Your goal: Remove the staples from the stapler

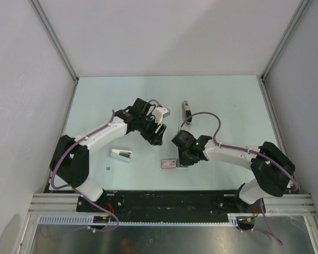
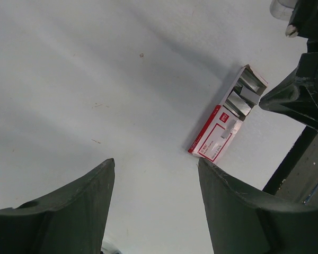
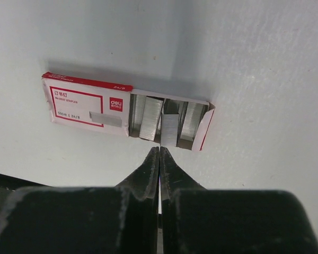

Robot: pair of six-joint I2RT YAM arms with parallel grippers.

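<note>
The stapler (image 1: pixel 186 112) is a white and teal object, lying on the table left of centre. The staples (image 1: pixel 108 168) are a tiny grey block lying alone at the front left. My left gripper (image 1: pixel 158 137) is open and empty above the table; in its wrist view (image 2: pixel 156 164) only bare table lies between the fingers. My right gripper (image 1: pixel 182 160) is shut, and its tips (image 3: pixel 159 150) rest at the open end of a red-and-white staple box (image 3: pixel 87 103), right below a staple strip (image 3: pixel 169 129) that sticks out of the box.
The staple box (image 1: pixel 169 163) lies at the front centre and also shows in the left wrist view (image 2: pixel 222 124). A slim dark bar with a pale end lies at the back centre. Grey walls close in the table on the left, back and right.
</note>
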